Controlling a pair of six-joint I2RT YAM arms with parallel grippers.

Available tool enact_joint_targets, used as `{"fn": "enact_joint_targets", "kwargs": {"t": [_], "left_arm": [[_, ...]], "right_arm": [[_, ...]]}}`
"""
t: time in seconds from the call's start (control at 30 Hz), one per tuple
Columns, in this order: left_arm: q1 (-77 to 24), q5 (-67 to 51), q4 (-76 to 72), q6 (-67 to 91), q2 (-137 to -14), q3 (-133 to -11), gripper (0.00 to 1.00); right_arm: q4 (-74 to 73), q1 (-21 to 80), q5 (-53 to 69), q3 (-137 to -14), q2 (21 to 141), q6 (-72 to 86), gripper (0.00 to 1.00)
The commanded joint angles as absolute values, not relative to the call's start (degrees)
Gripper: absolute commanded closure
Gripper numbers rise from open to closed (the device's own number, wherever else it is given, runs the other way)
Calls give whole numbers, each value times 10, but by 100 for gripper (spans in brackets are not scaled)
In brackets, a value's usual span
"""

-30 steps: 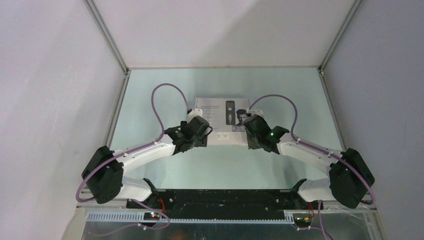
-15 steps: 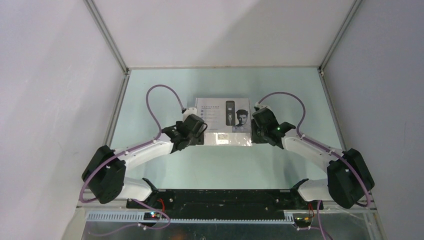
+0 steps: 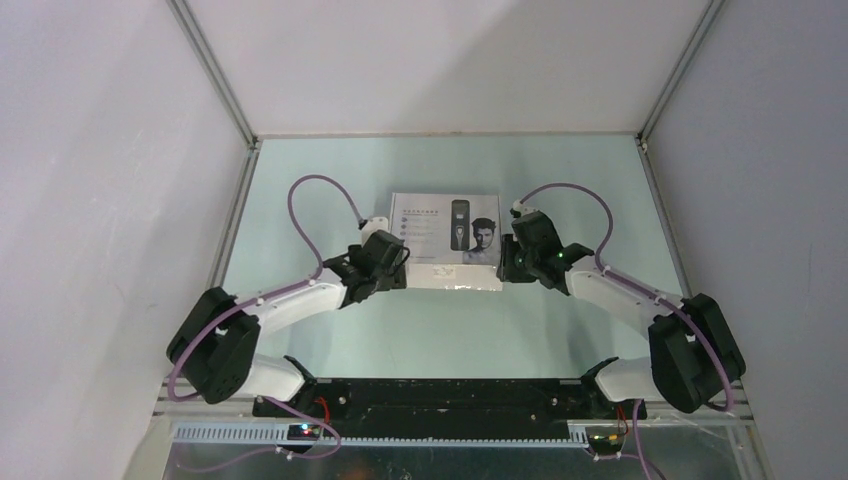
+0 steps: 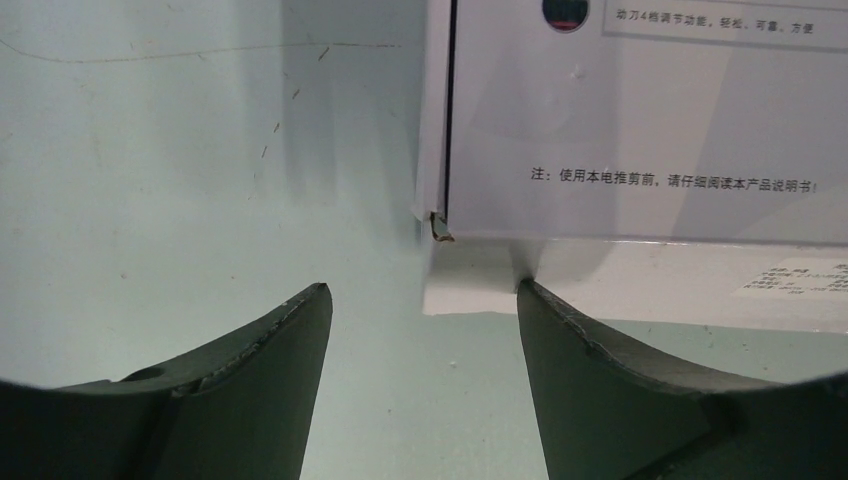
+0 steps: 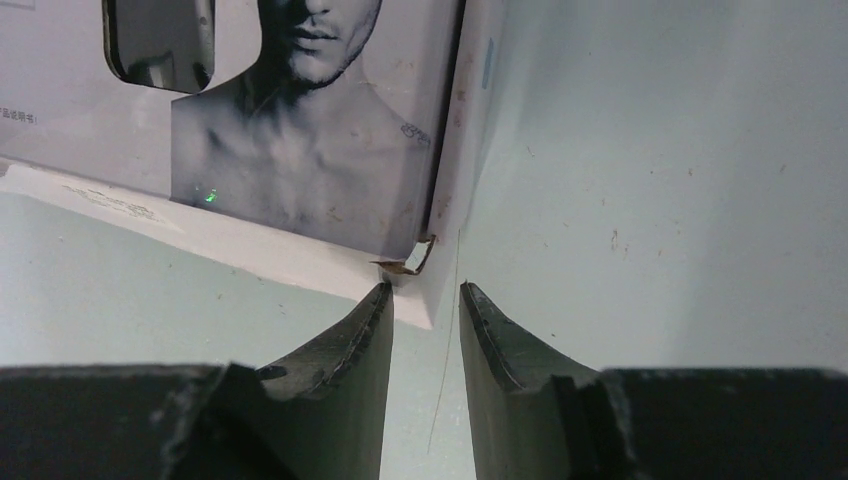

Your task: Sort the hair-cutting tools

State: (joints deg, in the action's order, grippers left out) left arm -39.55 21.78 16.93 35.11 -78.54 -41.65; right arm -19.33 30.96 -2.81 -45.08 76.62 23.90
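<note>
The hair-cutting tools are out of view; only a flat white box (image 3: 430, 225) with a printed lid lies mid-table, lid up. My left gripper (image 3: 397, 270) stands open at the box's near left corner. In the left wrist view the corner of the box (image 4: 640, 120) sits between the tips of the left gripper (image 4: 422, 286), and the right finger (image 4: 600, 380) touches the front wall. My right gripper (image 3: 508, 264) is at the near right corner. In its wrist view the right gripper (image 5: 427, 286) has a narrow gap, with the box (image 5: 300, 150) corner just beyond its tips.
Pale green tabletop (image 3: 440, 330) lies around the box, enclosed by white walls with metal frame rails (image 3: 240, 200) left and right. Purple cables (image 3: 310, 215) loop above both wrists. The arm bases (image 3: 450, 400) sit at the near edge.
Both arms have reached farther from their bases and spread apart, from over the box's front edge to its two near corners. The left jaws have widened slightly.
</note>
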Motion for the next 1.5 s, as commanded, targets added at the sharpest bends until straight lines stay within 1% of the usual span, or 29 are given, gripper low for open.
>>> {"fn": "enact_joint_targets", "kwargs": {"t": [0.0,0.3,0.4,0.53,0.67,0.7,0.87,1.0,1.07,1.2,1.3,1.4,1.47], "left_arm": [[-384,226,130,374,-800,-400,25],[-350,202,101,393,-829,-404,25],[-345,198,98,397,-828,-406,24],[-338,189,94,395,-825,-407,23],[-330,184,88,398,-824,-408,23],[-324,182,86,401,-825,-408,23],[-304,164,80,407,-834,-413,22],[-301,161,85,407,-843,-422,22],[-299,161,88,405,-845,-425,22],[-292,153,97,401,-857,-433,23],[-290,148,101,397,-873,-443,23],[-280,144,107,391,-887,-456,23],[-272,140,108,386,-895,-466,23]], "right_arm": [[-155,290,14,-441,786,247,64],[-134,259,45,-436,807,252,65],[-139,257,46,-437,789,251,65],[-147,259,7,-442,747,255,66],[-138,253,3,-475,742,240,59],[-138,251,4,-485,756,236,56],[-131,230,13,-595,838,185,49],[-73,221,24,-663,910,132,39],[-48,214,31,-699,964,109,36],[-58,201,66,-808,1062,65,34],[-111,194,118,-913,1133,31,34],[-181,190,158,-992,1205,9,36],[-226,189,180,-1016,1231,8,38]]}}
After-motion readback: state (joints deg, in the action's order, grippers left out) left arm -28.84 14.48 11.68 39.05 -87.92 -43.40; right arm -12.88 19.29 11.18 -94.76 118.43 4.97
